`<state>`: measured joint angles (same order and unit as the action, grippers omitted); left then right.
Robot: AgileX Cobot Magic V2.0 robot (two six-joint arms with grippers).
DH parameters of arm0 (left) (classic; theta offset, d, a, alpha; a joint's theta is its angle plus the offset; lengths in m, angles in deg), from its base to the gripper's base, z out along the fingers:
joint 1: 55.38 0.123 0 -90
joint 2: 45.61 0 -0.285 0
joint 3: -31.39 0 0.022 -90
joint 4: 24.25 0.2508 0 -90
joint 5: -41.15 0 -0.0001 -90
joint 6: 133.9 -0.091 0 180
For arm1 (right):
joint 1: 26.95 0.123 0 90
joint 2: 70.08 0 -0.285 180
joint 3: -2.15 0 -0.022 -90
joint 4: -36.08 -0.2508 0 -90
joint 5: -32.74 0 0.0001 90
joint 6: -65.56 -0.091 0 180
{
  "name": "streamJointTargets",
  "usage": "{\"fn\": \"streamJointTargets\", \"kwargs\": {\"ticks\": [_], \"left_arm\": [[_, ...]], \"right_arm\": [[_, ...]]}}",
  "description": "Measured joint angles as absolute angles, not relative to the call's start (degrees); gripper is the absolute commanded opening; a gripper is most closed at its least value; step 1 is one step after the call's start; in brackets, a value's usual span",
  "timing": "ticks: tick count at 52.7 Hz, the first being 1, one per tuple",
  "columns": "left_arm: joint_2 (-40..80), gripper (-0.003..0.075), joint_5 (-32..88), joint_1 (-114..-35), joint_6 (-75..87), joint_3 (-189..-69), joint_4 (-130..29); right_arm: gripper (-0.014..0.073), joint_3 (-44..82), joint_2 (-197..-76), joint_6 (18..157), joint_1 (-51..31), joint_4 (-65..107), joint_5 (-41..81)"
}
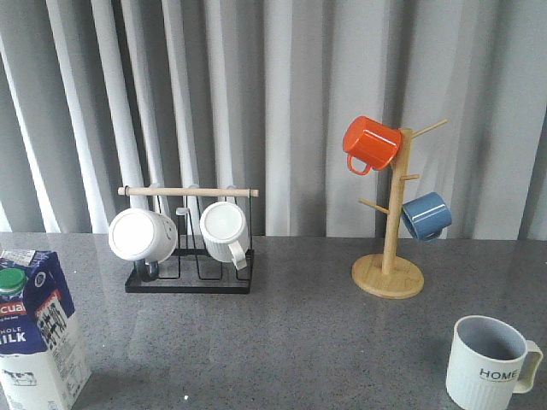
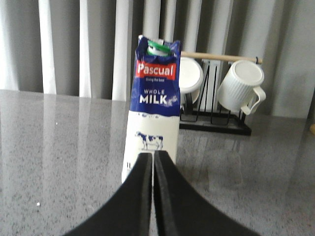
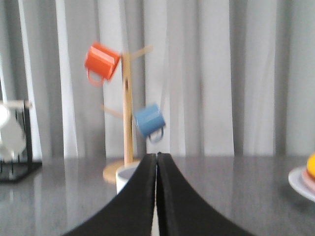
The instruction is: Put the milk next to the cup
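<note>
The milk (image 2: 151,123) stands upright on the gray table (image 1: 299,342), right in front of the left claw (image 2: 153,160), and the claw is not holding it. That claw's two black fingers (image 2: 140,196) are pressed together with nothing between them. The cup (image 1: 487,363) sits far across the table from the milk, and its rim peeks out just past the right claw (image 3: 156,160). That claw is squeezed together too, and empty. Behind the milk is a black rack (image 2: 216,123) with white mugs (image 2: 241,88). Behind the cup stands a wooden mug tree (image 3: 127,113) with an orange mug (image 3: 101,61) and a blue mug (image 3: 150,122).
</note>
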<state>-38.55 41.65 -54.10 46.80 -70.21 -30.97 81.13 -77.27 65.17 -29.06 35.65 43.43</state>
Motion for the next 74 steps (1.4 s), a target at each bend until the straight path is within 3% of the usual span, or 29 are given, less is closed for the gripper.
{"fn": "streamJointTargets", "kwargs": {"ticks": [13, 32, 40, 57, 66, 74], "left_arm": [[-35.7, -0.0008, 46.8, -54.1, 46.8, -77.5, -30.8], [-4.6, -0.0008, 43.6, -54.1, 44.4, -98.6, -30.6], [0.9, -0.0007, 41.1, -54.8, 44.4, -104.2, -30.6], [2.6, 0.0012, 40.6, -55.2, 44.2, -104.6, -30.6], [2.6, 0.0146, 39.3, -55.2, 44.2, -104.6, -30.6], [2.6, 0.0393, 39.3, -55.2, 44.2, -104.6, -30.6]], "right_arm": [[-0.0004, 73.0, -85.9, 69.7, -29.1, 35.6, 45.4], [-0.0004, 46.9, -120.6, 74.9, -29.1, 24.5, 34.4], [-0.0004, 44.1, -124.5, 75.0, -29.1, 22.9, 34.7], [0.0016, 44.1, -125.1, 75.8, -29.1, 22.4, 30.3], [0.012, 44.1, -125.1, 78.4, -29.1, 22.6, 27.6], [0.0279, 43.4, -125.1, 79.3, -29.1, 22.6, 24.3]]}}
